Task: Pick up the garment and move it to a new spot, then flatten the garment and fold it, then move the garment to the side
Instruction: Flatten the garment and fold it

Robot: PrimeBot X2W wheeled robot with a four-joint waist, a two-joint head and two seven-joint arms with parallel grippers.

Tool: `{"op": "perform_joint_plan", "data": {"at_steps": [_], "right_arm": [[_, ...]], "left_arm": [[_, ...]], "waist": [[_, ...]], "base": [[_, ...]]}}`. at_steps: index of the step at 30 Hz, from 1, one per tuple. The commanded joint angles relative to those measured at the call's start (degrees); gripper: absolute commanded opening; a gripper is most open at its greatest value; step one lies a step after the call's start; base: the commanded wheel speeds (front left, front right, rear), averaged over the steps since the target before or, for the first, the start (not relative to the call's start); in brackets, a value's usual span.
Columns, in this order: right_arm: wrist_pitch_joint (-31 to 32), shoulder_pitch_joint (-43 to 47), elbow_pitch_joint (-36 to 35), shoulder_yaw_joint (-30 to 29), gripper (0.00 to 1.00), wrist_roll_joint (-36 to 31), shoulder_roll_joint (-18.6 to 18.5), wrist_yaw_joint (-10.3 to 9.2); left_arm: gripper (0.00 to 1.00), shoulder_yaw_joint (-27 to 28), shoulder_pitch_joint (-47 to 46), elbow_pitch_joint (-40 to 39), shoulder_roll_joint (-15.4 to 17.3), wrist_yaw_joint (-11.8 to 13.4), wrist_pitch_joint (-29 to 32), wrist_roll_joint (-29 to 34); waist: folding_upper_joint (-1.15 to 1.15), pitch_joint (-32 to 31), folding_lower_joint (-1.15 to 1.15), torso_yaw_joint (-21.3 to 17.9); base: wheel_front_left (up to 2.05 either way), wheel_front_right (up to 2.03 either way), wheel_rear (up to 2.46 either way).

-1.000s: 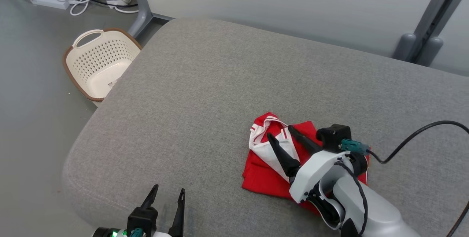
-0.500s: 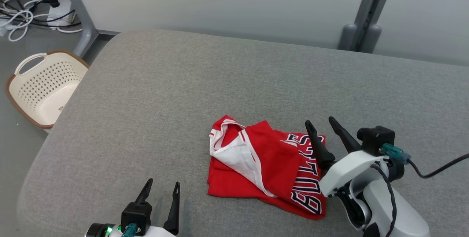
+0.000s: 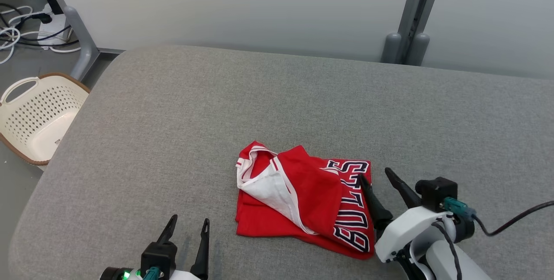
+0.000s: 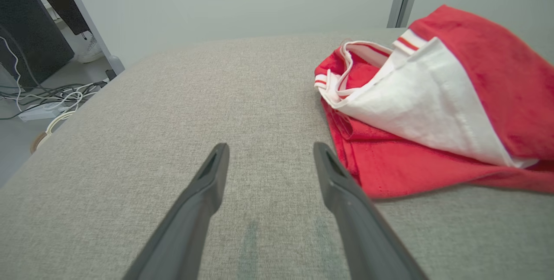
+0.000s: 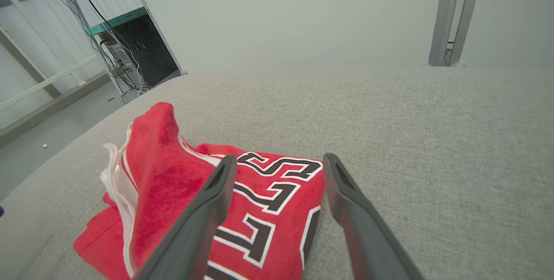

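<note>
Red garment [image 3: 314, 193]; cream basket [image 3: 27, 113], head view

Red jersey [image 3: 318, 191]: block lettering [image 3: 352, 204], dark with a white outline, reads "BULLS". In the head view it runs sideways down the garment's right part, and a folded flap covers part of one edge. Right wrist view: only two "L"s, "S" and a piece of another letter show. Laundry basket [image 3: 17, 128]: small pale sticker inside, possibly a label, print too small to read.
</note>
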Motion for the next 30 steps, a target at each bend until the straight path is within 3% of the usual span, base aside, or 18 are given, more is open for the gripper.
{"op": "perform_joint_plan", "data": {"at_steps": [1, 13, 19, 20, 21, 22, 23, 24, 25, 30], "right_arm": [[-0.3, -0.6, 0.0, 0.9, 1.0, -0.3, 0.0, 0.0], [7.8, -10.5, 1.4, 15.8, 1.0, 1.9, -1.1, 0.0], [11.2, -15.0, 3.9, 20.4, 1.0, 4.0, -2.3, 0.0], [11.3, -15.6, 4.1, 21.0, 0.95, 4.4, -2.4, 0.0], [11.6, -16.0, 4.4, 21.6, 0.8, 4.8, -2.4, 0.0], [11.6, -16.2, 4.6, 22.2, 0.53, 5.2, -2.5, 0.0], [11.6, -16.2, 4.6, 22.2, 0.53, 5.2, -2.5, 0.0], [11.4, -16.5, 4.6, 22.8, 0.36, 5.5, -2.6, 0.0], [11.2, -16.8, 4.7, 23.5, 0.0, 5.9, -2.6, 0.0], [10.3, -17.0, 3.0, 27.3, 0.0, 8.5, -2.3, 0.0]], "left_arm": [[1.0, 0.2, 0.0, 0.0, 0.2, -0.2, -0.2, 0.1], [1.0, -0.9, -0.7, 0.3, 0.2, 0.6, -0.2, -1.3], [1.0, -1.6, -0.8, 0.2, 0.2, 0.9, -0.2, -2.1], [1.0, -1.6, -0.8, 0.1, 0.2, 0.9, -0.2, -2.2], [1.0, -1.7, -0.8, 0.0, 0.2, 1.0, -0.2, -2.4], [1.0, -1.7, -0.7, 0.0, 0.2, 1.1, -0.2, -2.4], [1.0, -1.7, -0.7, 0.0, 0.2, 1.1, -0.2, -2.4], [1.0, -1.8, -0.7, -0.1, 0.2, 1.2, -0.2, -2.5], [1.0, -1.8, -0.7, -0.2, 0.2, 1.2, -0.2, -2.6], [1.0, -1.8, -0.6, -0.5, 0.2, 1.5, -0.2, -2.9]], "waist": [[0.0, 0.0, 0.0, 0.2], [0.0, 0.9, 0.0, 2.8], [0.0, 1.4, 0.0, 4.3], [0.0, 1.5, 0.0, 4.5], [0.0, 1.5, 0.0, 4.6], [0.0, 1.6, 0.0, 4.8], [0.0, 1.6, 0.0, 4.8], [0.0, 1.7, 0.0, 4.8], [0.0, 1.8, 0.0, 4.9], [0.0, 1.9, 0.0, 4.5]], "base": [[0.0, 0.0, 0.0], [0.0, 0.0, 0.0], [0.0, 0.0, 0.0], [0.0, 0.0, 0.0], [0.0, 0.0, 0.0], [0.0, 0.0, 0.0], [0.0, 0.0, 0.0], [0.0, 0.0, 0.0], [0.0, 0.0, 0.0], [0.0, 0.0, 0.0]]}}
